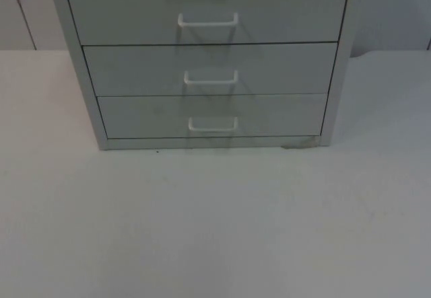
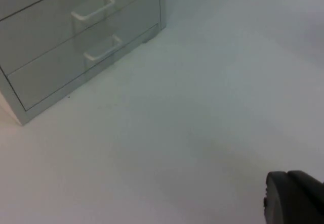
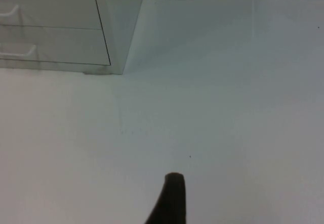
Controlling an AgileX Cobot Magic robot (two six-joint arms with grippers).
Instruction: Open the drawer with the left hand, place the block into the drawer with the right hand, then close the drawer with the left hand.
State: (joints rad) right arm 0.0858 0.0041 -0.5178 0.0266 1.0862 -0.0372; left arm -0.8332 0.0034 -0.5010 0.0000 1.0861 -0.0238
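A grey drawer cabinet stands at the back of the white table. Three of its drawers face me, each with a white handle: an upper one, a middle one and a bottom one. All three fronts sit flush and closed. My left gripper hangs over bare table some way from the cabinet front. My right gripper is likewise over bare table, well off the cabinet's right corner. Neither touches anything.
The grey partition wall rises behind and beside the cabinet. A small dark scuff marks the cabinet's base at its right. White table top stretches wide in front of the drawers.
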